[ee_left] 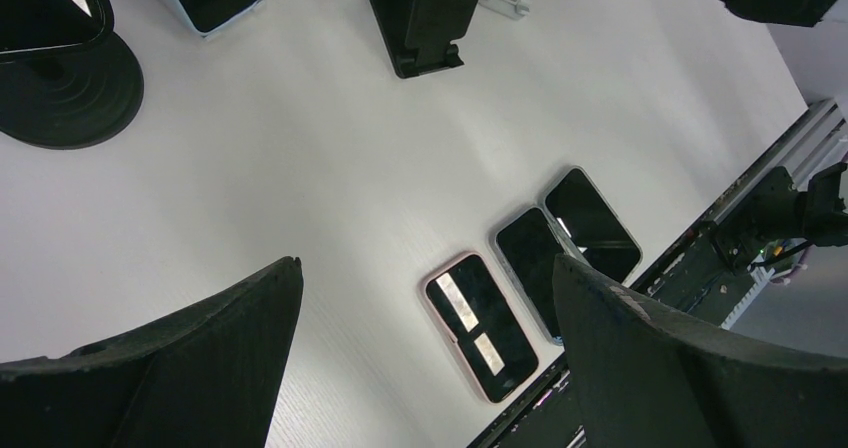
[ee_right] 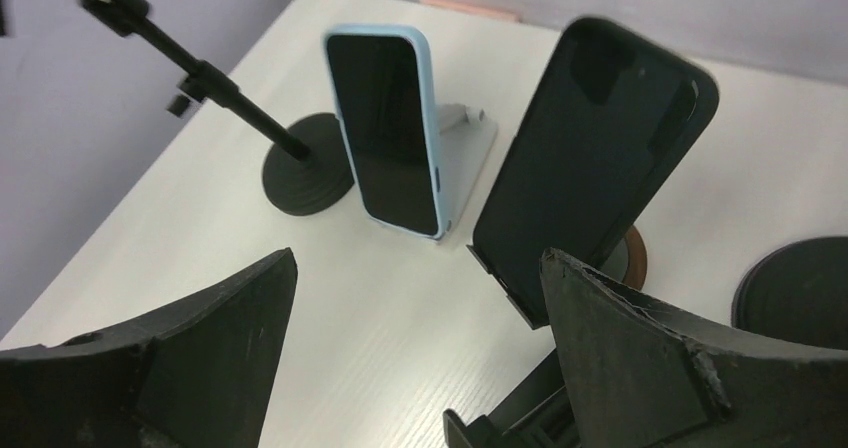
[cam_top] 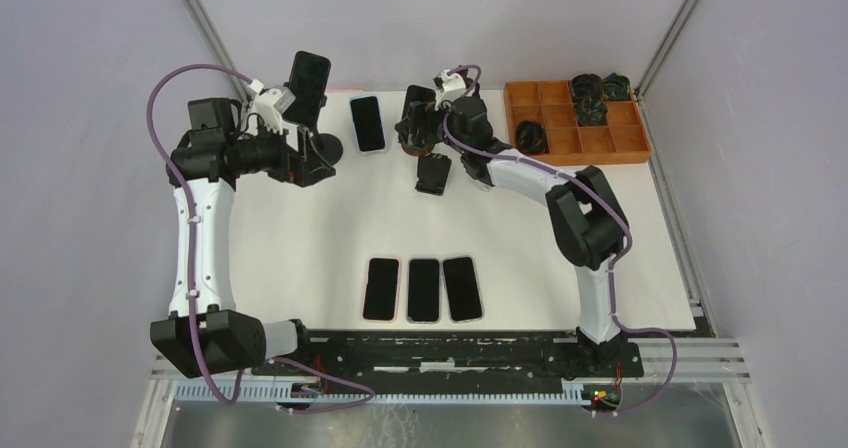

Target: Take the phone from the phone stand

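White tabletop [cam_top: 300, 228] carries three flat dark-screened phones [cam_top: 423, 289] near, three propped phones [cam_top: 367, 123] on stands [cam_top: 322, 148] far; my left gripper [ee_left: 425, 278] and right gripper [ee_right: 415, 258] gape wide, empty.

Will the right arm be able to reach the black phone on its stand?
Probably yes. The right tool is open and faces the black phone, which leans on its stand just ahead, with nothing between them.

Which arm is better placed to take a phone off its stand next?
Right, likely. The right gripper, jaws open, faces the black-cased phone leaning on its stand close ahead; the left gripper points at flat phones on the table.
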`<move>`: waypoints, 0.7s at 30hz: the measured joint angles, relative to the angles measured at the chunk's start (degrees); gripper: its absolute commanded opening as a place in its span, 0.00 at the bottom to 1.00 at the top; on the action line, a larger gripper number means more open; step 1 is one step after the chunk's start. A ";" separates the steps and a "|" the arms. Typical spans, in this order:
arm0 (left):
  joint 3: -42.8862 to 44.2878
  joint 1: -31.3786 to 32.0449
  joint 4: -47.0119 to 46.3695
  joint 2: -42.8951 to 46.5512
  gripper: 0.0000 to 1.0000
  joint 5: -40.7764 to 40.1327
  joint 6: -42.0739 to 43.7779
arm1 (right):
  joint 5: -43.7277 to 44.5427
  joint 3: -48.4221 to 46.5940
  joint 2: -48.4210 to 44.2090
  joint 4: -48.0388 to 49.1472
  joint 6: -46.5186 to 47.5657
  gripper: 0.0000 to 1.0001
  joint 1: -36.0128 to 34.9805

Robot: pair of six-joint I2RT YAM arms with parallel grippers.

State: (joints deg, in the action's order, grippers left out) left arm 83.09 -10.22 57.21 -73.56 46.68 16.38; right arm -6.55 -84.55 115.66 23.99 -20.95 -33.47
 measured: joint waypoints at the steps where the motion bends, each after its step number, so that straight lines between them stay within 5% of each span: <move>1: 0.00 -0.07 0.00 -0.04 1.00 0.00 0.02 | -0.04 -1.31 1.81 -0.96 -0.55 0.98 0.02; 9: 0.00 -0.39 0.15 -0.96 1.00 0.39 1.75 | 1.51 -7.39 9.14 -4.00 -1.81 0.98 0.31; 21: 0.00 -1.29 0.15 -4.09 1.00 1.46 3.50 | 4.66 -4.15 9.51 -1.88 -1.95 0.98 2.05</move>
State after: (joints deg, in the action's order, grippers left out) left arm 83.09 -11.51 57.36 -77.65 48.14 19.88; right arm -1.89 -88.71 125.16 22.11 -22.90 -31.42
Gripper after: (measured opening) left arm 0.996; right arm 0.982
